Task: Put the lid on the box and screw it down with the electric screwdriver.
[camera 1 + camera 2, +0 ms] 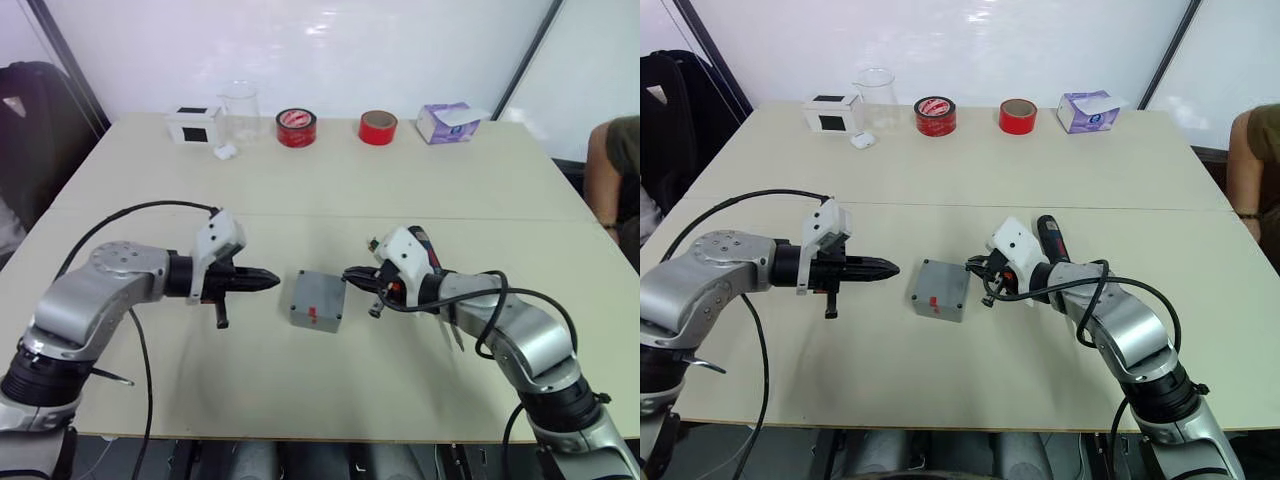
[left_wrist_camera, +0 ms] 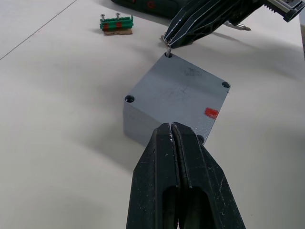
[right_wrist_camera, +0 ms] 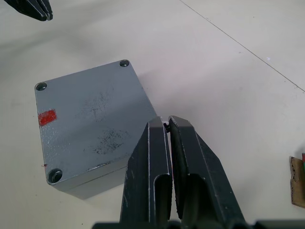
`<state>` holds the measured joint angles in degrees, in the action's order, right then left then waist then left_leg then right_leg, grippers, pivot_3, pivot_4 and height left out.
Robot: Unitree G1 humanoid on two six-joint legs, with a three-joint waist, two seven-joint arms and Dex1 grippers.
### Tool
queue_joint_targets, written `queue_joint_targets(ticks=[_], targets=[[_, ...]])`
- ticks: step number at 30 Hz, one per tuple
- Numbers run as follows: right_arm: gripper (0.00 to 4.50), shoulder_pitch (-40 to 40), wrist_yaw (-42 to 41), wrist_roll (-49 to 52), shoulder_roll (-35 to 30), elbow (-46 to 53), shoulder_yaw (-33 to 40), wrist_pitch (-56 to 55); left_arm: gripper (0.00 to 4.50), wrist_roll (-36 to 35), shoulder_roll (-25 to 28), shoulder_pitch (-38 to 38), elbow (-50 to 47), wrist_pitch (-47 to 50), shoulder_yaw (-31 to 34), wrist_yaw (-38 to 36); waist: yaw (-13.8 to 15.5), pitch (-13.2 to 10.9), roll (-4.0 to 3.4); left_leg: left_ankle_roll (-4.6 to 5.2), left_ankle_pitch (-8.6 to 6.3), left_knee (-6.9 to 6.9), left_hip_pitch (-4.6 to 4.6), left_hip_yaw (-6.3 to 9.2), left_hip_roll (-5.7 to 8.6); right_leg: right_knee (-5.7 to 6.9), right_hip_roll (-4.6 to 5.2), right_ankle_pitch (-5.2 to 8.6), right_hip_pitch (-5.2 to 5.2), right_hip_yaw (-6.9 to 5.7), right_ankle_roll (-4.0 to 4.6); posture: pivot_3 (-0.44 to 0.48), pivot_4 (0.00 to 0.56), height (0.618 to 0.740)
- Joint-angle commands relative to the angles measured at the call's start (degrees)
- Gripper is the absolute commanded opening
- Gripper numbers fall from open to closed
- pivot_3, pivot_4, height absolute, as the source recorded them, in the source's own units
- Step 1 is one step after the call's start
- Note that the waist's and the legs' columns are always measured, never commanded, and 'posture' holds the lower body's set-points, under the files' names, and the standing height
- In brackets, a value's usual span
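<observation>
Between both closed jaw pairs, lid [image 1: 318,298] seated on box [image 2: 143,131], left gripper [image 1: 270,282] clenched empty, right gripper [image 1: 352,276] pinching screw [image 2: 168,49] at corner hole.

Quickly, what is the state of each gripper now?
Left gripper: closed, holding nothing.
Right gripper: closed on a small screw at the lid's corner hole.

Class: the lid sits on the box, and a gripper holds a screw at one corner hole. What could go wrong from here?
1. The small metal screw, pinched at the right gripper's tips, could tilt or fall beside the hole in the flat grey square lid.
2. The left gripper is shut and apart from the square grey box, so a push could slide it.
</observation>
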<state>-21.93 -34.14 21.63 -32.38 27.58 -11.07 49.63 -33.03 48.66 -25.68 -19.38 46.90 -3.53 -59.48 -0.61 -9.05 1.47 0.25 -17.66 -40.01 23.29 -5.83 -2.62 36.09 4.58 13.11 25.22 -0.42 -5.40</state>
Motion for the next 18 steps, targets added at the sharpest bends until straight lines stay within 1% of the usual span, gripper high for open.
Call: queue_joint_targets(ticks=[1, 6, 8, 9, 11, 12, 13, 14, 15, 16, 17, 18], targets=[[0.11, -0.1, -0.2, -0.2, 0.3, 0.9, -0.4, -0.7, 0.00, 0.1, -0.3, -1.7, -1.0, -0.8, 0.3, 0.2, 0.0, 0.0, 0.00, 0.00, 0.00, 0.00, 0.00, 0.00, 0.00, 0.00, 0.00, 0.00, 0.00, 0.00, 0.00, 0.000, 0.150, 0.740], [0.11, -0.3, -0.8, -0.5, -0.1, 0.4, -0.9, -1.1, 0.00, -0.3, -1.2, -2.0, -1.6, -0.4, 0.6, 1.1, 0.0, 0.0, 0.00, 0.00, 0.00, 0.00, 0.00, 0.00, 0.00, 0.00, 0.00, 0.00, 0.00, 0.00, 0.00, 0.000, 0.150, 0.740], [0.63, -0.2, -1.0, -0.6, -0.3, 0.1, -0.8, -1.3, 0.00, -0.4, -1.8, -2.0, -1.9, -0.3, 0.9, 1.9, 0.0, 0.0, 0.00, 0.00, 0.00, 0.00, 0.00, 0.00, 0.00, 0.00, 0.00, 0.00, 0.00, 0.00, 0.00, 0.000, 0.150, 0.740], [0.73, -0.2, -1.2, -0.6, -0.4, 0.0, -0.8, -1.3, 0.00, -0.4, -2.1, -2.0, -2.1, -0.4, 1.0, 2.4, 0.0, 0.0, 0.00, 0.00, 0.00, 0.00, 0.00, 0.00, 0.00, 0.00, 0.00, 0.00, 0.00, 0.00, 0.00, 0.000, 0.150, 0.740], [1.63, -0.4, -1.7, -0.6, -0.6, -0.3, -0.5, -1.3, 0.00, -0.4, -2.7, -2.1, -2.1, -0.5, 1.1, 3.1, 0.0, 0.0, 0.00, 0.00, 0.00, 0.00, 0.00, 0.00, 0.00, 0.00, 0.00, 0.00, 0.00, 0.00, 0.00, 0.000, 0.150, 0.740], [1.96, -0.5, -1.9, -0.5, -0.7, -0.4, -0.4, -1.2, 0.00, -0.5, -2.9, -2.1, -2.0, -0.5, 1.2, 3.2, 0.0, 0.0, 0.00, 0.00, 0.00, 0.00, 0.00, 0.00, 0.00, 0.00, 0.00, 0.00, 0.00, 0.00, 0.00, 0.000, 0.150, 0.740], [2.52, -0.8, -2.1, -0.4, -0.9, -0.5, -0.2, -1.0, 0.00, -0.5, -3.1, -2.1, -1.7, -0.8, 1.3, 3.3, 0.0, 0.0, 0.00, 0.00, 0.00, 0.00, 0.00, 0.00, 0.00, 0.00, 0.00, 0.00, 0.00, 0.00, 0.00, 0.000, 0.150, 0.740], [2.74, -1.0, -2.2, -0.4, -0.9, -0.5, 0.0, -0.8, 0.00, -0.5, -3.3, -2.2, -1.5, -1.0, 1.4, 3.4, 0.0, 0.0, 0.00, 0.00, 0.00, 0.00, 0.00, 0.01, 0.00, 0.00, 0.00, 0.00, 0.00, 0.00, -0.01, 0.000, 0.150, 0.740], [3.26, -1.1, -2.5, -0.3, -1.1, -0.5, 0.2, -0.7, 0.00, -0.4, -3.5, -2.2, -1.4, -1.1, 1.3, 3.6, 0.0, 0.0, 0.00, 0.00, 0.00, 0.00, 0.00, 0.00, 0.00, 0.00, 0.00, 0.00, 0.00, 0.00, -0.01, 0.000, 0.150, 0.740], [3.54, -1.2, -2.8, 0.0, -1.4, -0.5, 0.6, -0.5, 0.00, -0.5, -3.7, -2.3, -1.3, -1.2, 1.2, 3.7, 0.0, 0.0, 0.00, 0.00, 0.00, 0.00, 0.00, 0.01, 0.00, 0.00, 0.00, 0.00, 0.00, 0.00, -0.01, 0.000, 0.150, 0.740], [3.94, -1.5, -3.0, 0.2, -1.7, -0.4, 1.0, -0.1, 0.00, -0.4, -4.0, -2.4, -1.0, -1.4, 1.2, 3.7, 0.0, 0.0, 0.00, 0.00, 0.00, 0.00, 0.00, 0.00, 0.00, 0.00, 0.00, 0.00, 0.00, 0.00, -0.01, 0.000, 0.150, 0.740], [3.94, -1.9, -3.1, 0.9, -1.8, -0.2, 1.9, 0.9, 0.00, -0.4, -4.5, -2.4, -0.7, -1.9, 1.3, 3.7, 0.0, 0.0, 0.00, 0.00, 0.00, 0.00, 0.00, 0.00, 0.00, 0.00, 0.00, 0.00, 0.00, 0.00, -0.01, 0.000, 0.150, 0.740]])
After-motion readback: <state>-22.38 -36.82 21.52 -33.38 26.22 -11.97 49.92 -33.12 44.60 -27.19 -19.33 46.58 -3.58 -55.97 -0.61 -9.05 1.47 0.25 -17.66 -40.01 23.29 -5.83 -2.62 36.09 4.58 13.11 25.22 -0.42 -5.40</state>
